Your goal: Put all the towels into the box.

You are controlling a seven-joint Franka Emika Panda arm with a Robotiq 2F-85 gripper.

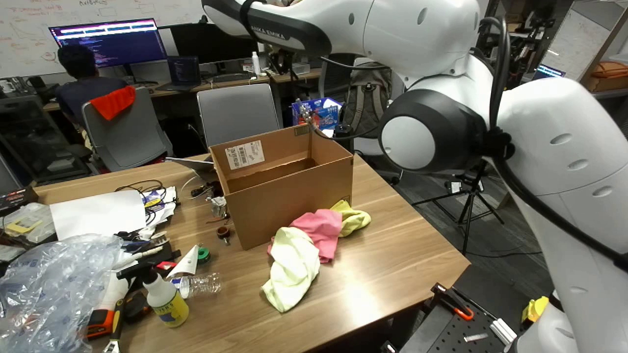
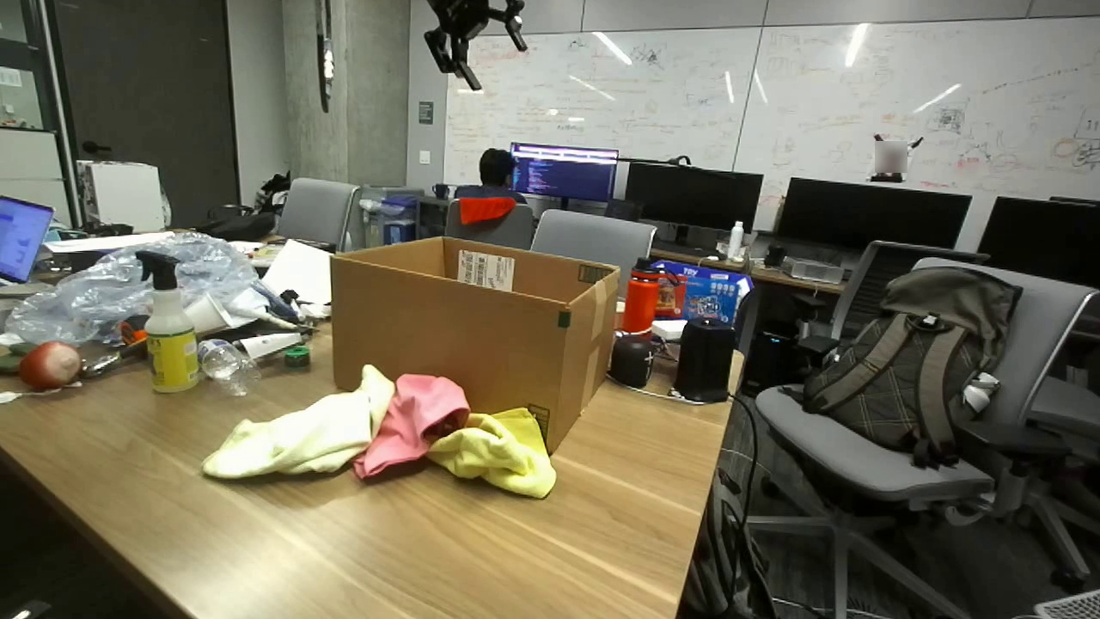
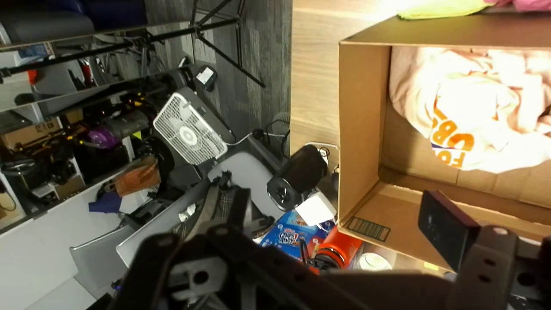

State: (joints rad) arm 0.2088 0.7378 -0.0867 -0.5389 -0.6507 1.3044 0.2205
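A brown open-topped cardboard box [image 1: 289,208] stands on the table; it also shows in an exterior view [image 2: 438,335] and the wrist view [image 3: 361,125]. A pale yellow-white towel [image 1: 293,264] [image 2: 301,434], a pink towel [image 1: 321,228] [image 2: 421,421] and a yellow towel [image 1: 354,219] [image 2: 503,451] lie in a row along the box's outer side. Edges of the yellow [image 3: 445,8] and pink [image 3: 531,4] towels show in the wrist view. A pale cloth with orange lettering [image 3: 482,107] lies inside the box. My gripper [image 2: 497,64] is open and empty, high above the table; its fingers [image 3: 344,215] are wide apart.
A spray bottle [image 1: 168,300], a clear plastic bottle [image 1: 201,284], plastic wrap [image 1: 54,289] and tools crowd one table end. An orange bottle [image 2: 640,301] and a black cylinder [image 2: 705,361] stand beside the box. A backpack [image 2: 919,352] rests on a chair.
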